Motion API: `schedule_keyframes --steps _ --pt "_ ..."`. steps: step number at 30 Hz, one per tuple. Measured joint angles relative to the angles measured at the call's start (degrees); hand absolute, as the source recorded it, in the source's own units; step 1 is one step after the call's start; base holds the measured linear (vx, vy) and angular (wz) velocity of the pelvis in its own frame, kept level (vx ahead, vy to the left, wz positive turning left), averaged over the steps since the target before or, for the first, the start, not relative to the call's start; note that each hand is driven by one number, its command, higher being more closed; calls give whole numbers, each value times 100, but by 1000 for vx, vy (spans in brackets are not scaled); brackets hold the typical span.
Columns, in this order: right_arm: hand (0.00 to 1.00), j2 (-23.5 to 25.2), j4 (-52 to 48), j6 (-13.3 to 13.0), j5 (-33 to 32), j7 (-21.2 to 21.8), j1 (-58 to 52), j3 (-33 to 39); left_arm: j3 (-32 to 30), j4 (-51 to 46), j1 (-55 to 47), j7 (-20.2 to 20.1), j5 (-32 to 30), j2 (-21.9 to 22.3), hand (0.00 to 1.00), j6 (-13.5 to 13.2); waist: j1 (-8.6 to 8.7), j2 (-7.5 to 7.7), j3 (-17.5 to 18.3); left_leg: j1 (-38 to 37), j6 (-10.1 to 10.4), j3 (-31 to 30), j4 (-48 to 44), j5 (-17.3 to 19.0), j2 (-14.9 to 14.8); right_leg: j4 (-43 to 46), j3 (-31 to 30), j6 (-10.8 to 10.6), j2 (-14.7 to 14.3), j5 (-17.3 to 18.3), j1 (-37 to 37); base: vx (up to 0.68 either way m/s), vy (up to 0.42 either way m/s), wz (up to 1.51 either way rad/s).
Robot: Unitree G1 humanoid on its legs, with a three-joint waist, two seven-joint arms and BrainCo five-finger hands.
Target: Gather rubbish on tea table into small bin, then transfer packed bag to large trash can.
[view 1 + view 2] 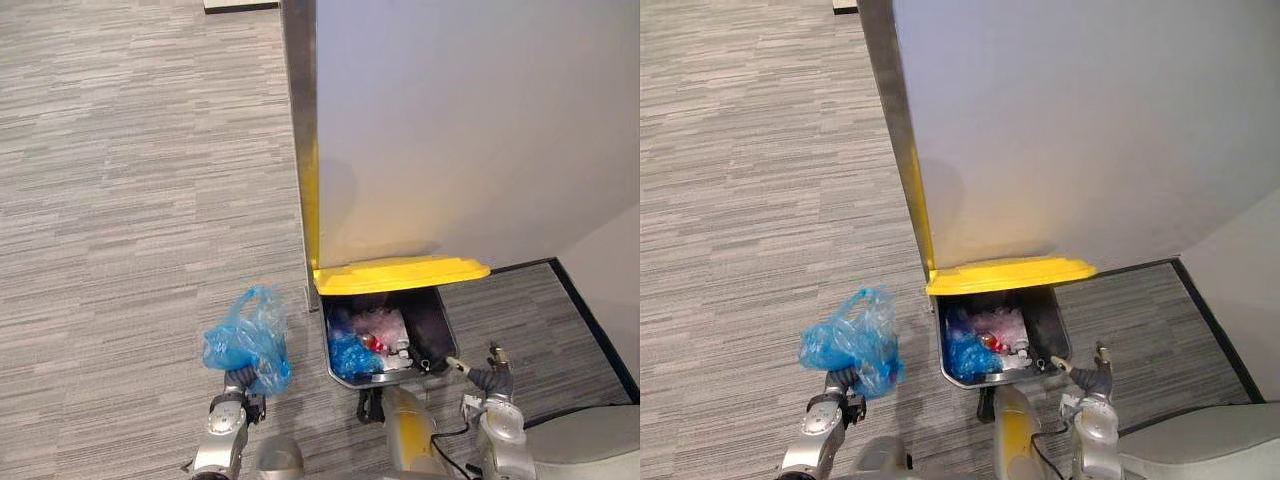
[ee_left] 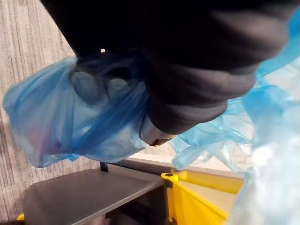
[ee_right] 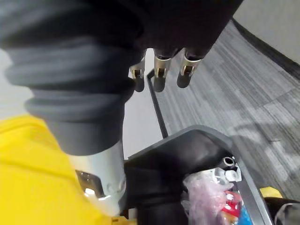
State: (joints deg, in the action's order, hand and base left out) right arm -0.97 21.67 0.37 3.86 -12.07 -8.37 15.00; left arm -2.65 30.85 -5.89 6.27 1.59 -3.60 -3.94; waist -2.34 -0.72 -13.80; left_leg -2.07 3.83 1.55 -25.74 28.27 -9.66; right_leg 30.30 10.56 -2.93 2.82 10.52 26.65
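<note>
My left hand (image 1: 238,386) is shut on a knotted blue plastic bag (image 1: 246,344), which hangs above the carpet just left of the large trash can (image 1: 432,322). Through the blue film (image 2: 56,122) my curled fingers (image 2: 89,86) show. The grey can stands open, its yellow lid (image 1: 400,274) tipped up against the wall. Inside lie blue and pink bags and other rubbish (image 1: 368,342). My right hand (image 1: 488,380) hovers open at the can's right rim, one finger reaching toward it. Its straight fingers (image 3: 159,77) show above the can's dark wall (image 3: 187,150).
A pale wall panel (image 1: 450,130) with a metal edge strip (image 1: 298,130) rises right behind the can. Black skirting (image 1: 590,320) runs along the right. Grey carpet (image 1: 130,200) stretches to the left and ahead.
</note>
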Motion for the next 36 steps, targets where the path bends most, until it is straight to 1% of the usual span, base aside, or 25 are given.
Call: schedule_keyframes --steps 2,4,6,8,9,10,11,12,13,14,15,16,17,18,19,20,21,24,26,27,28,29,30,34,36 --pt "0 -5 -1 -5 0 36 44 -295 2 0 24 3 0 -4 100 0 -16 12 59 154 108 -44 75 -64 -14 41 30 -24 6 16 176 23 -63 14" --pt "0 -9 5 -4 0 106 169 -679 61 -4 91 8 0 -10 100 0 -5 -3 65 399 264 -269 189 -264 -33 53 208 -105 59 67 343 38 -94 42" --pt "0 -14 4 -4 0 108 310 -890 104 -10 190 8 1 -7 100 0 -21 -6 67 623 329 -432 193 -411 -32 117 387 -150 144 100 443 32 -86 60" --pt "0 -45 5 -4 2 106 604 -1092 124 -112 252 14 1 -7 100 -1 -90 -9 65 847 362 -607 174 -576 -37 152 530 -152 212 104 538 13 -128 57" --pt "0 -92 -12 -29 3 104 790 -1190 132 -211 281 18 2 -3 100 -16 -181 -15 59 963 393 -638 157 -664 -53 156 581 -152 237 103 589 -17 -204 44" --pt "0 -124 -9 -38 3 98 936 -1236 143 -225 322 25 4 -2 100 -42 -203 -41 39 1026 383 -684 159 -688 -126 154 644 -160 237 109 596 -34 -186 51" --pt "0 -202 -10 -52 4 99 1180 -1359 142 -244 384 27 4 -16 100 -73 -267 -91 6 1110 393 -776 193 -691 -154 142 785 -227 245 153 605 -56 -186 63" --pt "0 -243 -13 -98 5 95 1359 -1413 145 -247 483 36 7 -30 100 -97 -302 -92 1 1271 445 -933 242 -720 -187 81 927 -341 304 225 675 -96 -170 73" --pt "0 -294 -12 -136 4 90 1532 -1444 151 -258 545 40 10 -28 100 -101 -324 -107 -49 1363 424 -1061 328 -713 -258 137 986 -342 271 222 706 -97 -199 88" --pt "0 -338 -10 -154 4 74 1690 -1507 165 -310 618 46 15 -98 100 -117 -335 6 -153 1456 469 -1218 372 -760 -256 623 526 -98 204 303 913 -112 -308 97" --pt "0 -412 22 -156 4 76 1871 -1547 185 -327 672 66 20 -151 100 -138 -362 129 -246 1456 717 -1345 521 -904 -152 578 299 187 186 479 936 -72 -272 77" --pt "0 -453 43 -158 1 71 2039 -1550 197 -335 691 115 30 -160 100 -147 -407 129 -258 1558 778 -1391 493 -933 -152 431 384 157 187 444 961 -111 -249 52" --pt "0 -576 63 -159 -1 52 2269 -1553 220 -334 713 144 63 -154 100 -153 -398 101 -293 1881 773 -1307 95 -930 -47 191 532 51 189 358 963 -102 -102 28" --pt "0 -707 92 -158 -2 47 2406 -1552 233 -336 722 147 69 -154 100 -170 -359 107 -301 2095 731 -1186 -277 -923 149 -16 622 -54 181 281 953 -155 -88 27" --pt "0 -857 120 -159 -7 30 2519 -1551 234 -335 720 150 132 -161 100 -196 -334 107 -317 2177 444 -991 -294 -870 302 -144 676 -115 129 221 932 -135 -51 17" --pt "0 -900 162 -160 -28 -11 2584 -1543 231 -335 718 152 170 -217 100 -216 -351 179 -369 2168 299 -1030 -255 -848 329 -149 642 -78 116 193 929 -142 -67 26" --pt "0 -1045 232 -153 -97 -30 2702 -1537 248 -327 783 155 244 -291 100 -221 -300 277 -447 2141 358 -1011 -103 -922 357 -172 588 -65 115 105 928 -128 -116 35" --pt "0 -1403 514 -152 -148 -29 3188 -1544 251 -323 820 156 310 -369 100 -270 -319 274 -477 2149 398 -1210 213 -985 347 -707 556 -25 -96 -85 848 -84 -99 7" --pt "0 -1604 728 -155 -206 -29 3540 -1546 252 -301 816 155 376 -427 100 -273 -323 254 -495 2144 311 -1254 342 -1039 305 -1033 557 -19 -216 -274 756 -62 -76 -11" --pt "0 -1748 853 -160 -238 -30 3710 -1547 254 -255 816 153 410 -455 100 -275 -312 221 -521 2129 323 -1270 369 -1052 246 -1195 562 -4 -297 -374 674 -52 -72 5" --pt "0 -1873 949 -160 -312 -30 3804 -1548 254 -193 818 151 438 -465 100 -279 -314 222 -522 2121 348 -1306 376 -1067 241 -1249 564 70 -321 -469 644 -55 -72 8" --pt "0 -1926 997 -160 -343 -30 3852 -1549 255 -194 821 152 442 -468 100 -281 -312 221 -523 2121 387 -1325 378 -1090 237 -1253 562 84 -333 -501 644 -51 -66 2" --pt "0 -2004 1150 -166 -358 -30 3965 -1554 255 -194 821 151 447 -484 100 -289 -313 223 -524 2121 423 -1330 370 -1110 213 -1300 554 157 -376 -552 627 -38 -58 -6" --pt "0 -2092 1438 -166 -439 -29 4144 -1575 279 -193 823 147 460 -582 100 -307 -303 228 -534 2082 408 -1338 373 -1126 156 -1461 561 184 -473 -635 529 -22 -35 -8" --pt "0 -2162 1537 -166 -481 -26 4253 -1610 315 -205 844 140 481 -622 100 -355 -283 222 -627 1991 405 -1315 375 -1127 162 -1485 531 176 -489 -675 432 -18 5 -9"
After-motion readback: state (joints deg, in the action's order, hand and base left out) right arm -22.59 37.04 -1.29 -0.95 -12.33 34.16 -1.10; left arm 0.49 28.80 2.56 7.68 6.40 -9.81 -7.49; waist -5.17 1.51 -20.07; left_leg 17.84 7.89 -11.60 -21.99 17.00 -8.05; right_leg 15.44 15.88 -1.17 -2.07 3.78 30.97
